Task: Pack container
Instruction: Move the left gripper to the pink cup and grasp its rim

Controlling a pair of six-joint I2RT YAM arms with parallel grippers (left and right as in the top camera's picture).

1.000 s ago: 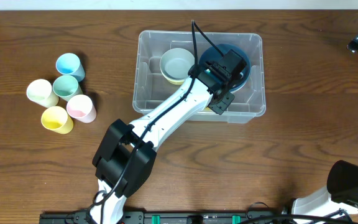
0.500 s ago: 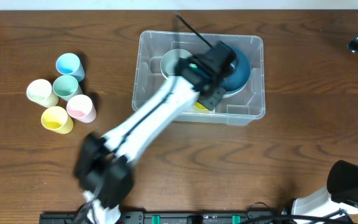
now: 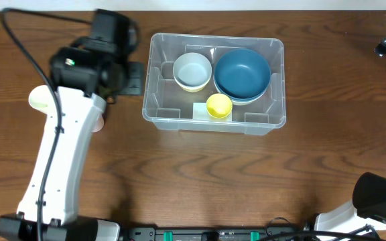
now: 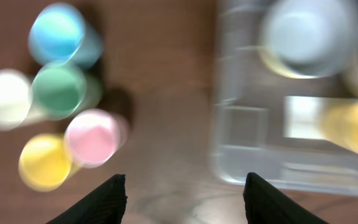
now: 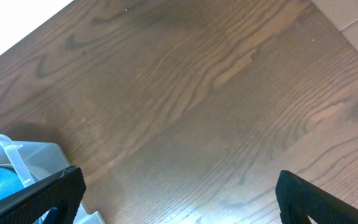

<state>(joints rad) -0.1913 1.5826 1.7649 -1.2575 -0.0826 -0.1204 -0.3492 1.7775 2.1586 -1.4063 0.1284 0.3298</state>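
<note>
Overhead: the container [image 3: 267,122] sits on the surface [image 3: 246,174]; my left arm [image 3: 62,154] hides most cups [image 3: 42,99]. Left wrist, blurred: my left claw [image 4: 185,182] gapes, empty. Right wrist: my right claw [image 5: 188,199] stands wide, container cut off at the corner.

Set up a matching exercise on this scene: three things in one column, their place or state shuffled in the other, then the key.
1. blue bowl
2. green cup
3. left gripper

A. open, holding nothing
B. inside the container
C. standing on the table, outside the container

Pairs: 1-B, 2-C, 3-A
</note>
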